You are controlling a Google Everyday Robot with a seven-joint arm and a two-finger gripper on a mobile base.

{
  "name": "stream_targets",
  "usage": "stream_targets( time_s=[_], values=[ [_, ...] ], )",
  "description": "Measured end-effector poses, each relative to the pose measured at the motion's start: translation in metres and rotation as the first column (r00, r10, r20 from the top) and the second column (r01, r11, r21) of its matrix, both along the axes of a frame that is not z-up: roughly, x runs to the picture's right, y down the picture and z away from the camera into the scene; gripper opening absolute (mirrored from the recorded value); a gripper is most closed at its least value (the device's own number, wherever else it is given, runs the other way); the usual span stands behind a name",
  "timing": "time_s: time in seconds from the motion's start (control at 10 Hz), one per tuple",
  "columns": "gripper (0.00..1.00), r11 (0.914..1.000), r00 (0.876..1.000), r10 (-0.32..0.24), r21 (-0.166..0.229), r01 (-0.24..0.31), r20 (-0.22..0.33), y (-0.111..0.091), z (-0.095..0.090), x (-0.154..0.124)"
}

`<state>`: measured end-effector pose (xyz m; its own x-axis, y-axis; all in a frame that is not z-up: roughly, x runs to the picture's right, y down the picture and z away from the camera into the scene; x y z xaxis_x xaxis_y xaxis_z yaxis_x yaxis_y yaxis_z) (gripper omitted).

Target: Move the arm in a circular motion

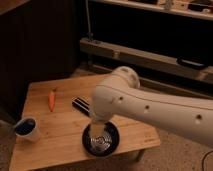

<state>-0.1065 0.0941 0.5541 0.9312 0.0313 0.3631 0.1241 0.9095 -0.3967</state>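
The big glossy white arm with small dark holes reaches in from the right and fills the right half of the camera view. Its rounded joint hangs over the middle of the wooden table. From there a short pale segment points down and ends in the gripper, which hangs high above the black bowl at the table's front edge. The gripper holds nothing that I can see.
An orange carrot lies at the table's left. A black oblong object lies beside the arm. A blue cup stands at the front left corner. Dark shelving and a low bench stand behind.
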Motion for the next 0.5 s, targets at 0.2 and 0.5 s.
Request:
stream_targets(
  time_s=[0.2, 0.5],
  values=[
    [0.8, 0.9986, 0.998, -0.039, 0.037, 0.037, 0.053, -0.021, -0.009, -0.044],
    [0.8, 0.9967, 0.997, -0.042, 0.072, 0.037, 0.069, -0.064, 0.002, -0.093]
  ],
)
